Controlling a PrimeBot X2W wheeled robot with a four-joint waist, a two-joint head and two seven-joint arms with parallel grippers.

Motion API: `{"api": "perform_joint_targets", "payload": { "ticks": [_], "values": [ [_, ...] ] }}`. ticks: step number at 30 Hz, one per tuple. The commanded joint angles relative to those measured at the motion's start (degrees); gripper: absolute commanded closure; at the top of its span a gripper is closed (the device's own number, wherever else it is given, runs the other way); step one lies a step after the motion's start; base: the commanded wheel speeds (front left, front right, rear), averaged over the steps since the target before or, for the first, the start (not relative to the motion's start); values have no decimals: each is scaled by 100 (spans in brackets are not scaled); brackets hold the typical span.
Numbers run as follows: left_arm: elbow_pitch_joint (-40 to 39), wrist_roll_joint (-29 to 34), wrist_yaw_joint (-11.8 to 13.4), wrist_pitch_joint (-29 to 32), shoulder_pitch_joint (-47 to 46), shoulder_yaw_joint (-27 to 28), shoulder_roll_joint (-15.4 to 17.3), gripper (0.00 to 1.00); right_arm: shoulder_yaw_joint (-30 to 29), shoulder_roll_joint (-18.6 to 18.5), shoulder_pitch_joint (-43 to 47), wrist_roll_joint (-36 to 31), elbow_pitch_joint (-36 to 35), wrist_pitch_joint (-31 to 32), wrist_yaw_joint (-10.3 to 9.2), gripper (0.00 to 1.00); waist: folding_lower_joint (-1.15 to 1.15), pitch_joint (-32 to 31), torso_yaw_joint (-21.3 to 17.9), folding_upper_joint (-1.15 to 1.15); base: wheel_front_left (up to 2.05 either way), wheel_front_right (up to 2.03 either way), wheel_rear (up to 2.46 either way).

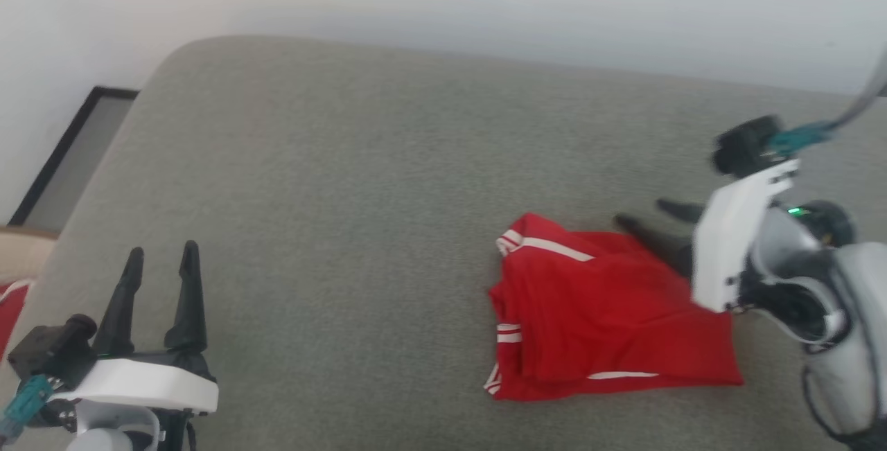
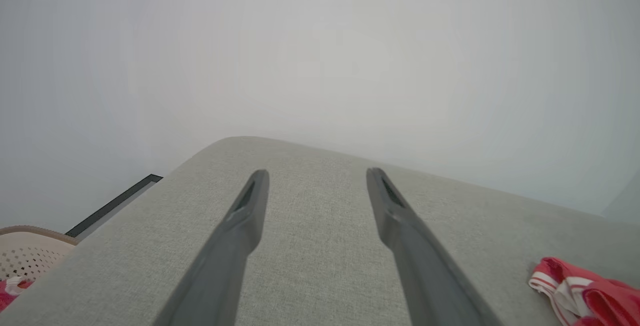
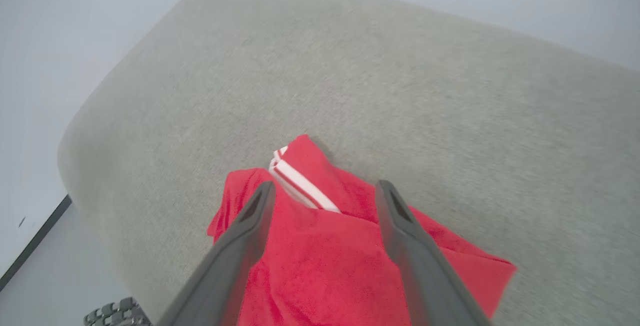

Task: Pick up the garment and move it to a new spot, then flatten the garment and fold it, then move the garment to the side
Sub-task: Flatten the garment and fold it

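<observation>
The garment (image 1: 603, 319) lies folded in a red bundle with white stripes on the grey cushioned surface (image 1: 360, 181), right of the middle. My right gripper (image 1: 641, 213) is open at the garment's far right corner, fingers pointing left. In the right wrist view the right gripper (image 3: 325, 186) stands wide apart above the garment (image 3: 325, 266), gripping nothing. My left gripper (image 1: 163, 251) is open at the lower left, far from the cloth. In the left wrist view the left gripper (image 2: 315, 173) hovers over bare grey fabric, with a corner of the garment (image 2: 585, 291) at the lower right.
A beige perforated basket (image 2: 25, 253) sits off the surface's left edge. A dark skirting strip runs along the foot of the wall beyond the rounded left corner. A pale wall (image 1: 443, 1) runs behind the far edge.
</observation>
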Motion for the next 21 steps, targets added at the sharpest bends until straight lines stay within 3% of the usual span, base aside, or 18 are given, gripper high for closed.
{"api": "perform_joint_targets", "payload": {
  "ticks": [1,11,21],
  "values": [
    [-25,15,-13,-23,77,41,27,0,-97,-56,113,2,-65,-160,1,0,0,-64,-139,0,0,0,0],
    [-147,108,-13,-23,339,198,182,0,-770,-537,924,-382,-329,-2072,1,0,0,-361,-678,0,0,0,0],
    [-201,124,-14,-23,649,148,377,0,-1178,-694,1823,-949,236,-3999,1,0,0,-551,-1046,0,0,0,0]
  ]
}}
